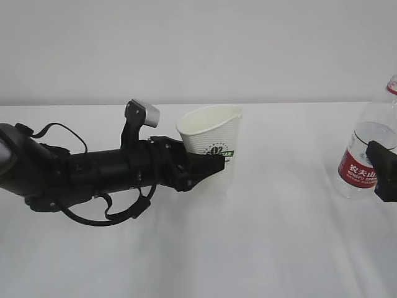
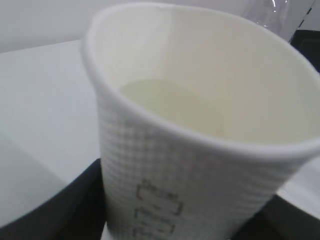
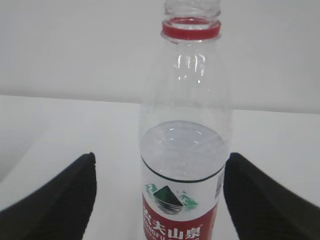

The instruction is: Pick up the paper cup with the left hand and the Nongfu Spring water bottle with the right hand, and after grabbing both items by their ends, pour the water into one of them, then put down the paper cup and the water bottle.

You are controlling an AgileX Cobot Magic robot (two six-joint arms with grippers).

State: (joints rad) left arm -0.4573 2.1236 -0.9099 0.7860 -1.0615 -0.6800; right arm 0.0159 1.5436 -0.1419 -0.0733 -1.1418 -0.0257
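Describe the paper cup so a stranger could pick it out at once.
On the white table, look left of centre, where the left hand reaches in. The paper cup stands between its fingers: short, white, open-topped, with a green logo, unlike the tall clear Nongfu Spring water bottle at the far right.

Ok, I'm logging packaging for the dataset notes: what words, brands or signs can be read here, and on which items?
"农夫山泉": white characters on the red label of the tall clear plastic water bottle.
"NONGFU SPRING": small white line beneath them, legible in the right wrist view.
"...TAR": end of a word on the green logo band of the small white paper cup; the rest is hidden by the black left gripper.
Dark vertical print on the cup: too blurred to read.
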